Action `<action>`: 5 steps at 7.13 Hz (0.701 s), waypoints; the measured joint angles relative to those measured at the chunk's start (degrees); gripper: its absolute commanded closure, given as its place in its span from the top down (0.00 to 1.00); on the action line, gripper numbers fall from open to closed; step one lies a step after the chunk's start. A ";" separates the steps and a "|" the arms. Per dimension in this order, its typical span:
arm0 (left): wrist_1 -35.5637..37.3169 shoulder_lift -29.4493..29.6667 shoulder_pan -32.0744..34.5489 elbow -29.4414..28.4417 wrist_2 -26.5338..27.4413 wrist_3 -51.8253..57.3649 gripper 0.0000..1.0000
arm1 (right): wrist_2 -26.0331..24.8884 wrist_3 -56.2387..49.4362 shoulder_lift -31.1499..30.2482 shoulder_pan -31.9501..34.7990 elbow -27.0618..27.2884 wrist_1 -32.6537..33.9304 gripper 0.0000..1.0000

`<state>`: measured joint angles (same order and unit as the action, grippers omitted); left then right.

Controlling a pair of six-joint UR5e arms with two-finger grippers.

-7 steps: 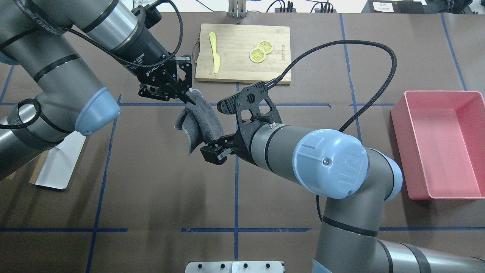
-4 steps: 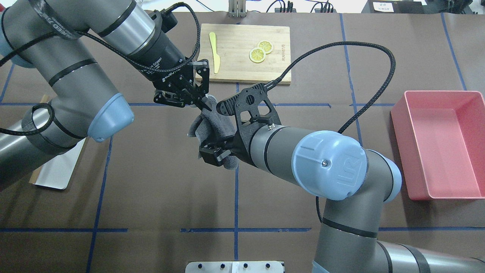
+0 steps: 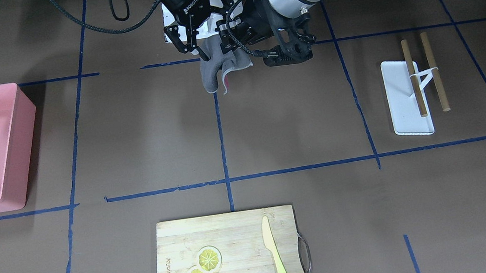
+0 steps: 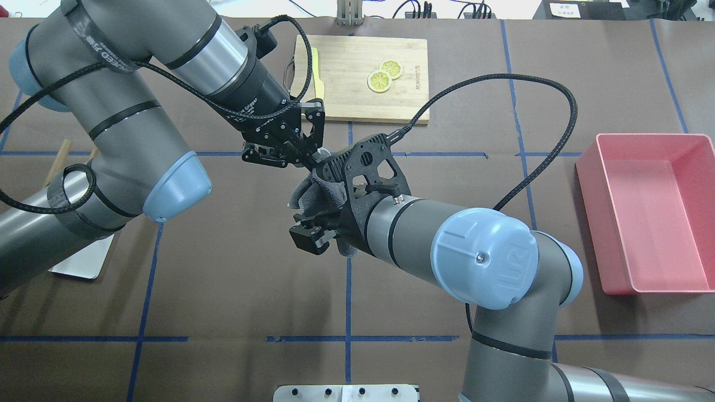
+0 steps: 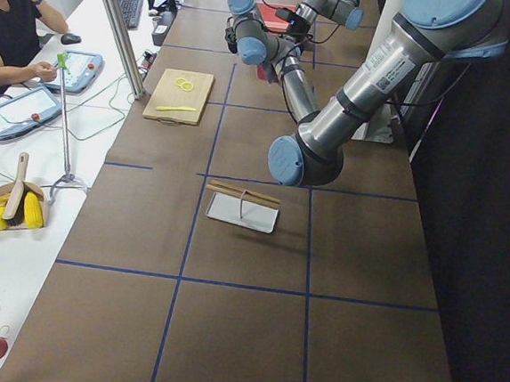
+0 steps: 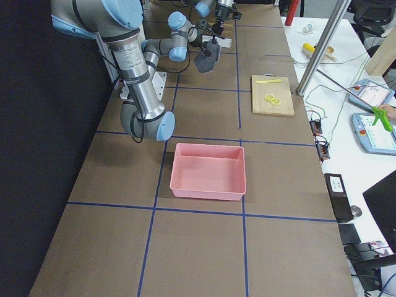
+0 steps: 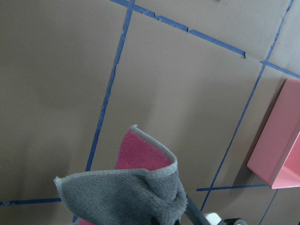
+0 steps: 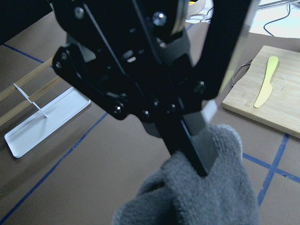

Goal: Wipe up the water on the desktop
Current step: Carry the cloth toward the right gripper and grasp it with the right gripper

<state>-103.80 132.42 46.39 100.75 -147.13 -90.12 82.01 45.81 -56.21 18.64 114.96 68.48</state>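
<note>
Overhead, we see the left gripper (image 4: 310, 161) clamped on the top of a crumpled, fuzzy grey cloth with a pink underside (image 4: 317, 190) — the right gripper (image 4: 306, 230) sits just below, and whether its fingers grip we cannot tell. From the front, the cloth dangles under the fingers, clear of the matte dark-brown, blue-taped desktop (image 3: 296, 115).

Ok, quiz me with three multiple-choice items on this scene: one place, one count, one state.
1. Where is the grey cloth? A in the pink bin; B on the white rack; C held above the desktop.
2. Lemon slices on the cutting board? A two; B one; C four.
3. The left end effector is: A open, empty; B shut on the cloth; C resting on the desktop.
C: it hangs clear of the desktop. A: two lie side by side. B: its fingers pinch the cloth's top.
</note>
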 measured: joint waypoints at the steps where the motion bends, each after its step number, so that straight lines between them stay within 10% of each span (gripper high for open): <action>1: 0.00 0.00 -0.04 0.01 0.06 -0.04 0.04 | -0.45 -0.04 -0.05 -0.26 -0.28 -0.91 0.78; 2: 0.00 -0.02 -0.06 0.01 0.08 -0.05 0.04 | -0.62 -0.01 -0.08 -0.34 -0.36 -1.28 0.65; 4: 0.00 -0.05 -0.06 0.01 0.09 -0.06 0.04 | -0.70 0.30 -0.15 -0.36 -0.25 -1.48 0.03; 5: 0.00 -0.05 -0.07 0.01 0.09 -0.06 0.04 | -0.70 0.48 -0.26 -0.31 -0.11 -1.49 0.00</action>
<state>-103.80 132.37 46.32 100.77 -147.04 -90.18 81.30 46.29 -56.47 18.33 114.85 66.98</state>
